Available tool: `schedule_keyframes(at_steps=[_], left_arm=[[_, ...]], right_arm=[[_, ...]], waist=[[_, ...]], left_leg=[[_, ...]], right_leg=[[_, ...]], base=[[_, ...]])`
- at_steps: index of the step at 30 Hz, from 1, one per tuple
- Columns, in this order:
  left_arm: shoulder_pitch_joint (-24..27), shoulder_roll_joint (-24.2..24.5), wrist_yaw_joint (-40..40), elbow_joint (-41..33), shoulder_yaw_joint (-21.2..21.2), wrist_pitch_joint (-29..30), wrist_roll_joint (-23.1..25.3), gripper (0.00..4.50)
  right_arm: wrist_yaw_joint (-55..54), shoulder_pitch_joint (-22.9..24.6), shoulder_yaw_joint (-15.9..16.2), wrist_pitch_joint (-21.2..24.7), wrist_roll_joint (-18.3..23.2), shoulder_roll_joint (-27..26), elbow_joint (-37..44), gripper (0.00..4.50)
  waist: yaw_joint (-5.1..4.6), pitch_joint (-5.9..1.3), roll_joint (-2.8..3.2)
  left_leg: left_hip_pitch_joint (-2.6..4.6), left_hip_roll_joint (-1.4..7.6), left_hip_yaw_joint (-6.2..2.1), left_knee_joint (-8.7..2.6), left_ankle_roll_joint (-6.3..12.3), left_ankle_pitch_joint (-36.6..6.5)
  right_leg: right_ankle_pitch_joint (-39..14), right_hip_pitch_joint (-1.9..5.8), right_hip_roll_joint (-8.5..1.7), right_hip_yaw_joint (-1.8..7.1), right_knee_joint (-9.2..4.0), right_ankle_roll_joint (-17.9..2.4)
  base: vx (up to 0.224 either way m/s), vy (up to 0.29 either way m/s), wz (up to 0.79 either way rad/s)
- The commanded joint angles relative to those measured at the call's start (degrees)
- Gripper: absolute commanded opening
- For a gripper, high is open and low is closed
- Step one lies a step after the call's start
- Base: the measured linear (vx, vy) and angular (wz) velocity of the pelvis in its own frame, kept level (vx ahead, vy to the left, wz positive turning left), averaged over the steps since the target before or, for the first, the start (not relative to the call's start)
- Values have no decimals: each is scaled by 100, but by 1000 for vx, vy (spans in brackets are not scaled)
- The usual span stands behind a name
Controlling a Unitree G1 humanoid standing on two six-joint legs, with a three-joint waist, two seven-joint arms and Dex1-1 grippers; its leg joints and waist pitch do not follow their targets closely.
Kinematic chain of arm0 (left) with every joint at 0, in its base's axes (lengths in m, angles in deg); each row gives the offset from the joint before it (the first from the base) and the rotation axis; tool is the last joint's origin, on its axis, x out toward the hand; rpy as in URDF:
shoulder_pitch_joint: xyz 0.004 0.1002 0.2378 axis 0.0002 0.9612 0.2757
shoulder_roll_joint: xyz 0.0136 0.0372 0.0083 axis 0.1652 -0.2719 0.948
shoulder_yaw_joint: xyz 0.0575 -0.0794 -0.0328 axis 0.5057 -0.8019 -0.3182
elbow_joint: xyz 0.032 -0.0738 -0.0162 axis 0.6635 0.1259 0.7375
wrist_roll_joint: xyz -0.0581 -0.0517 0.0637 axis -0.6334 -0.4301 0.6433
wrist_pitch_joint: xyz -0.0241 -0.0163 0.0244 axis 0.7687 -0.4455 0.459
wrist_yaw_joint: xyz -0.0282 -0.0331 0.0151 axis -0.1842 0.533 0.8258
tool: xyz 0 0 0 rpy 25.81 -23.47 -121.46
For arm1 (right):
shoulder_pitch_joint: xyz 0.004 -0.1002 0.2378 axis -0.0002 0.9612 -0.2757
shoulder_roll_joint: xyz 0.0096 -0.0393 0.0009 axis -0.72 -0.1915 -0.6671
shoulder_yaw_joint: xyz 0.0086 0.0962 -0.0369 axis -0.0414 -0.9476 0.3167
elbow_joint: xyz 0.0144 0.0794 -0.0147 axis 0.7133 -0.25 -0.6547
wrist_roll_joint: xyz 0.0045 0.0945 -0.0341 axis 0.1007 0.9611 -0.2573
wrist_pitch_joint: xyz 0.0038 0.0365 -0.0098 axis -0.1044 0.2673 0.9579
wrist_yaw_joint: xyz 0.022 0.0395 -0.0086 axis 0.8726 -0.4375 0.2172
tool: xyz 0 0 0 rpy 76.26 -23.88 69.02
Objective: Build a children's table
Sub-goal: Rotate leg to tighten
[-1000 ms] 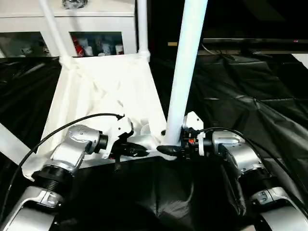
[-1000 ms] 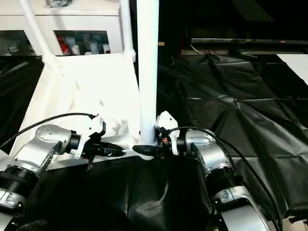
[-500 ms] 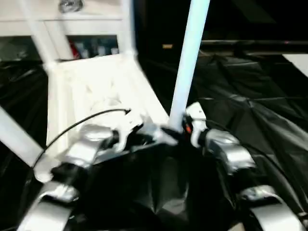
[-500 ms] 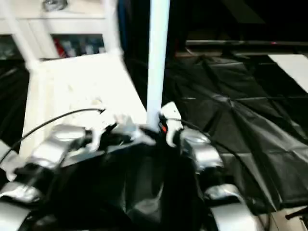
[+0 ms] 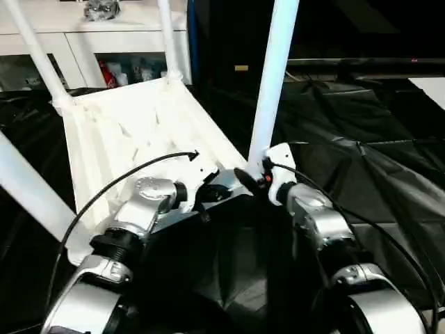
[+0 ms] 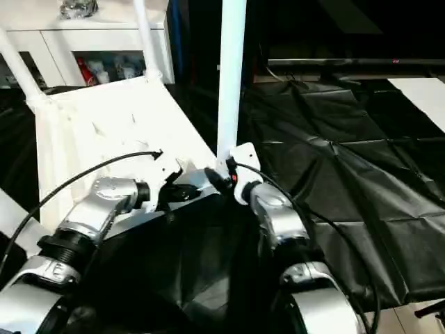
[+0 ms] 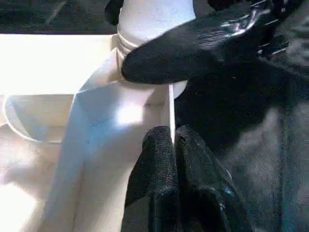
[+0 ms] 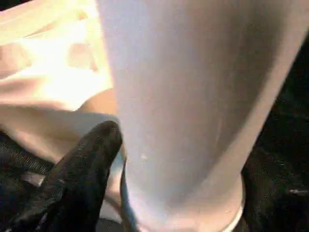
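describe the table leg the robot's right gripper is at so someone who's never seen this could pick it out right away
Start at the white tabletop, lying underside up on the black sheet. Four white legs rise from its corners. This leg stands in the near corner on the robot's right, with the right gripper at its base; it alone has black fingers beside it.

A thick white tubular leg point(image 8: 178, 96) stands very close, running from twelve o'clock down to six o'clock, with a ring-shaped collar at its lower end. At eight o'clock one black finger point(image 8: 79, 179) lies just beside the leg. At ten o'clock, behind, is the bright white tabletop point(image 8: 53, 63)
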Motion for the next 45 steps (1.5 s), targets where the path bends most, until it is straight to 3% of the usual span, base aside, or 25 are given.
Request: schedule_keyframes(at_steps=[1,4,7,14,17,19,21,25,30,34,35,37,40,44,45], left_arm=[[34,-205,-461,-303,279,-199,-323,0],[133,1,-812,-411,343,-286,-346,0],[219,194,-1165,-545,324,-290,-445,0],[468,671,-2091,-995,429,33,-646,0],[528,758,-2271,-1099,457,115,-680,0],[544,779,-2309,-1127,466,126,-683,0],[591,827,-2375,-1214,486,187,-715,0],[609,808,-2343,-1246,487,233,-710,0],[426,491,-1492,-888,296,15,-488,0],[113,56,-537,-471,114,5,-336,0],[74,-15,-423,-439,96,19,-333,0],[-28,-214,-139,-355,77,34,-303,0],[-124,-408,123,-268,83,20,-254,0],[-161,-579,236,-271,84,38,-249,0],[-172,-642,246,-262,82,31,-245,0]], right_arm=[[932,76,646,-25,167,-185,215,376],[1505,176,725,24,274,89,435,376],[2127,301,793,189,410,356,730,376],[3210,559,1111,404,361,906,1165,376],[3330,606,1163,514,394,955,1281,340],[3363,624,1169,567,423,959,1331,340],[3428,662,1171,708,482,950,1440,302],[3438,717,1191,769,488,914,1526,292],[2550,677,980,675,366,567,1264,273],[876,426,560,769,181,-37,628,272],[655,398,504,802,179,-130,556,271],[174,338,449,798,141,-370,405,270],[-272,267,440,751,67,-610,248,270],[-389,230,519,548,-55,-759,183,270],[-335,218,523,437,-71,-811,155,326]], waist=[[-2,-349,-22],[24,-359,-12],[54,-353,-8],[128,-321,-29],[127,-325,-33],[126,-332,-30],[123,-337,-30],[133,-334,-29],[110,-293,-30],[-23,-235,-43],[-38,-253,-16],[-66,-255,4],[-101,-254,-4],[-84,-266,-5],[-81,-269,-1]], left_leg=[[162,580,-291,-433,256,-1099],[166,590,-268,-408,393,-971],[182,613,-261,-413,411,-988],[207,616,-257,-451,236,-1269],[208,619,-267,-464,156,-1268],[212,614,-262,-457,160,-1209],[205,611,-260,-451,195,-1146],[193,606,-257,-439,262,-1095],[236,613,-282,-487,-28,-1597],[269,584,-348,-523,-405,-2177],[255,588,-391,-527,-453,-2263],[227,595,-391,-573,-474,-2264],[283,572,-356,-553,-515,-2394],[259,574,-340,-537,-371,-2174],[253,577,-337,-536,-344,-2130]], right_leg=[[-42,171,-646,301,-448,-1308],[162,160,-629,280,-423,-1391],[132,142,-627,277,-424,-1418],[-493,112,-643,296,-471,-1380],[-582,120,-650,301,-471,-1352],[-459,114,-640,299,-461,-1367],[-292,119,-634,296,-444,-1390],[-239,119,-643,291,-448,-1392],[-1049,97,-674,317,-531,-1315],[-2155,30,-730,349,-628,-1131],[-2339,62,-744,337,-636,-1018],[-2166,55,-698,335,-625,-924],[-1999,-12,-694,366,-651,-970],[-1726,23,-689,376,-650,-990],[-1652,26,-682,375,-638,-1007]], base=[[0,0,0],[0,0,0],[0,0,0],[0,0,0],[0,0,0],[0,0,0],[0,0,0],[0,0,0],[0,0,0],[0,0,0],[0,0,0],[0,0,0],[0,0,0],[0,0,0],[0,0,0]])
